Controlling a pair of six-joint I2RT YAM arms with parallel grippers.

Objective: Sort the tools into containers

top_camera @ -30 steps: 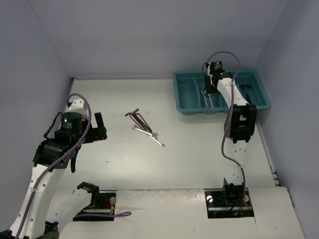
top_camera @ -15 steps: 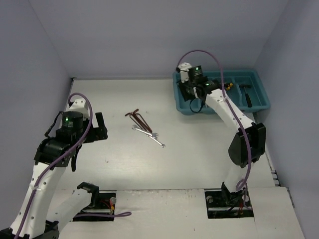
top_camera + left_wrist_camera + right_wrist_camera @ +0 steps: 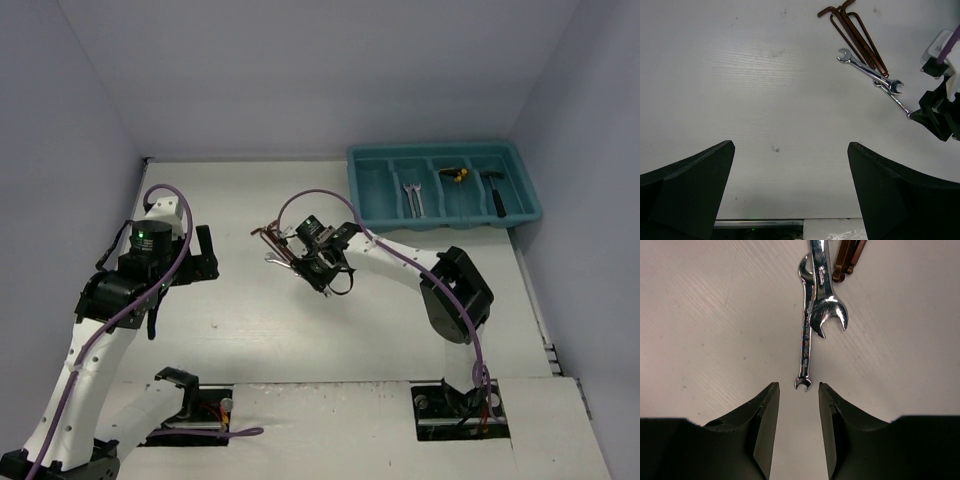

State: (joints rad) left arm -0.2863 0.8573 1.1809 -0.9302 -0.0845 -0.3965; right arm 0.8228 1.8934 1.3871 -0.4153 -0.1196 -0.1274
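Observation:
Two silver wrenches lie crossed on the table, a wide one [image 3: 824, 300] over a thin one [image 3: 806, 340]. My right gripper [image 3: 799, 390] is open just above them, and the thin wrench's near end sits between its fingertips, apart from both. In the top view this gripper [image 3: 318, 268] hides most of the wrenches. Reddish hex keys [image 3: 272, 232] lie beside them and also show in the left wrist view [image 3: 855, 30]. The teal tray [image 3: 352, 170] holds two wrenches [image 3: 414, 198], yellow-and-black pieces [image 3: 457, 173] and a black hammer [image 3: 495, 192]. My left gripper [image 3: 790, 165] is open and empty above bare table.
Walls close in the table at the left, back and right. The tray stands against the back right corner. The right arm's purple cable [image 3: 320, 200] loops over the table's middle. My left arm [image 3: 140, 260] hovers at the left side.
My right arm has swung from over the tray to the table's middle and come down over the wrenches. The left arm has shifted only slightly.

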